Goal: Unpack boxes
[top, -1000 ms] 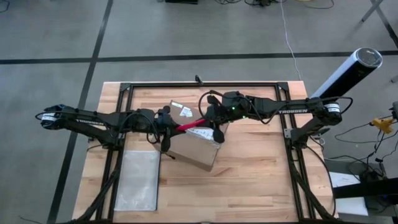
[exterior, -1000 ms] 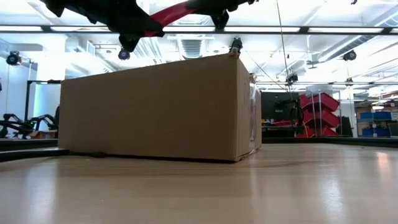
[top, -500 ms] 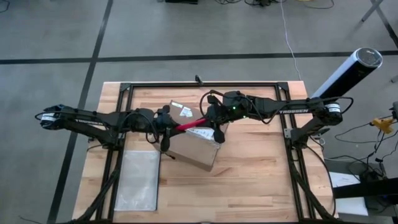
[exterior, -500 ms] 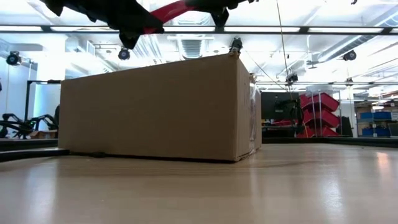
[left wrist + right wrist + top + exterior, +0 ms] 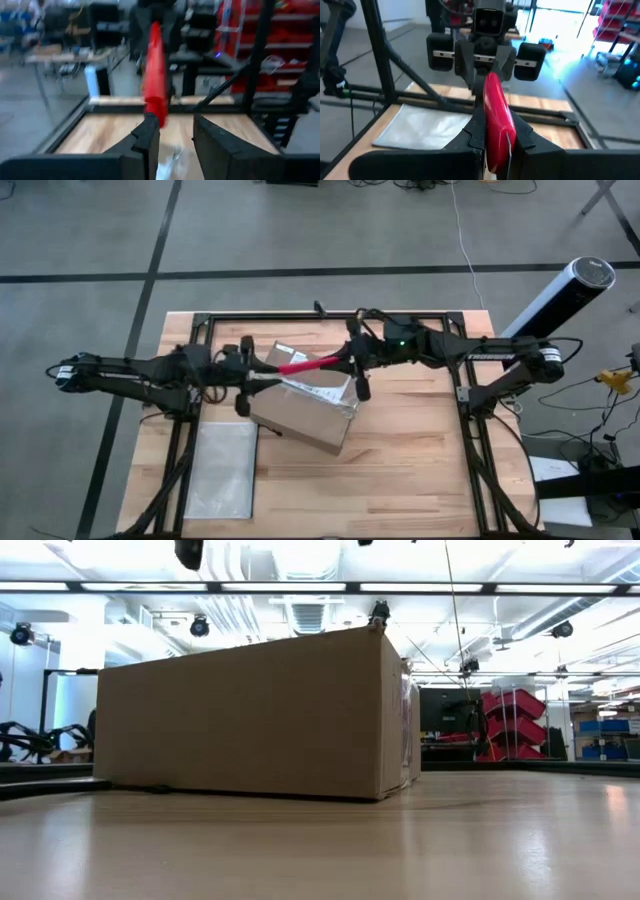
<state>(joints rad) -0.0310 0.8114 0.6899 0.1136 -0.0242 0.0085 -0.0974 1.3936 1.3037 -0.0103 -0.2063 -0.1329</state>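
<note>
1. A flat grey-white pouch (image 5: 221, 468) lies on the left front part of the wooden table (image 5: 420, 470), just beside the box's near-left corner and apart from both arms.
2. The left gripper (image 5: 258, 372) hangs above the table at the box's left edge. In the left wrist view its fingers (image 5: 148, 134) are spread, with a clear gap between them, and the tip of the red knife (image 5: 155, 75) sits at that gap; I cannot tell whether the fingers touch it.
3. The brown cardboard box (image 5: 305, 405) rests flat on the middle of the table, turned at an angle, with a white label (image 5: 292, 357) at its far-left corner and clear tape along its top. In the low view the box (image 5: 255, 715) stands closed on the tabletop.
4. The knife (image 5: 310, 364) lies level in the air above the box's far edge, reaching between the two grippers.
5. The right gripper (image 5: 350, 358) hangs over the box's far-right corner, its fingers (image 5: 470, 131) pressed against the knife's handle (image 5: 497, 120), pinching it.
</note>
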